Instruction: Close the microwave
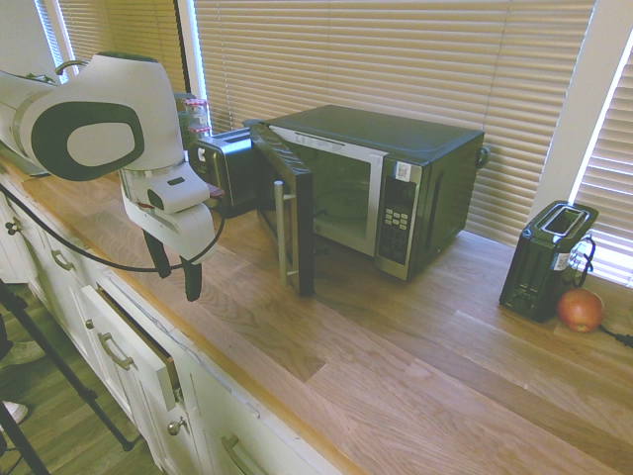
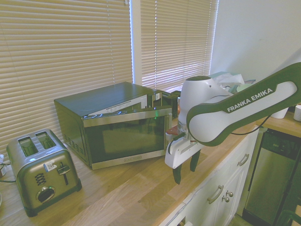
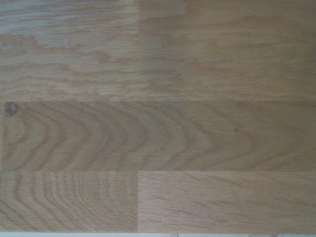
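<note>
The microwave (image 1: 425,158) stands at the back of the wooden counter (image 1: 425,366), its dark glass door (image 1: 294,213) swung wide open toward the counter's front edge, and the silver bar handle (image 1: 283,236) shows on the door's outer face. In the second exterior view the microwave (image 2: 101,101) shows its door (image 2: 127,136) turned toward the camera. My gripper (image 1: 175,269) hangs open and empty over the counter's front edge, left of the door and apart from it. It shows again as the gripper (image 2: 185,168). The wrist view holds only bare wood grain (image 3: 158,128).
A black toaster (image 1: 547,259) and a round orange fruit (image 1: 580,310) sit at the far right. A steel toaster (image 1: 226,163) stands behind the open door. The steel toaster (image 2: 40,169) is beside the microwave. A drawer (image 1: 138,346) under the counter is ajar.
</note>
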Controlling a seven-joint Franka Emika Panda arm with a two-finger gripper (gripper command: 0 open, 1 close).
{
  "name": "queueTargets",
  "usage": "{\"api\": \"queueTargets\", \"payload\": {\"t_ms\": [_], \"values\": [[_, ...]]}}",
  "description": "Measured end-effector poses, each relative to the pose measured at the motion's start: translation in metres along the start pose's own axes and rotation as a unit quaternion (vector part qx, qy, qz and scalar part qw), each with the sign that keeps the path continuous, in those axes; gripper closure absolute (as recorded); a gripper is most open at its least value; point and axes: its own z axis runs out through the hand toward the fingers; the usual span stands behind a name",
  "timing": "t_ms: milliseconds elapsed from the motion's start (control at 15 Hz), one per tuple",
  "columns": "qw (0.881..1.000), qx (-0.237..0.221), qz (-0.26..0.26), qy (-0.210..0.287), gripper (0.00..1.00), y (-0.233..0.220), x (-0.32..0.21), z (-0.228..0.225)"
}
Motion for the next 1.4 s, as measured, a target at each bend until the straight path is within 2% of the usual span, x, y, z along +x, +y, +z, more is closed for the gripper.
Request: {"api": "queueTargets", "payload": {"t_ms": [267,467,667,867,1400], "values": [[1.0,0.002,-0.002,0.004,0.0,0.0,0.0,-0.003],[0.999,0.022,-0.009,0.032,0.0,-0.006,0.005,-0.017],[0.996,0.047,-0.016,0.075,0.0,-0.025,0.02,-0.052],[0.993,0.06,-0.015,0.098,0.0,-0.046,0.039,-0.076],[0.99,0.062,-0.026,0.122,0.0,-0.1,0.086,-0.081]]}}
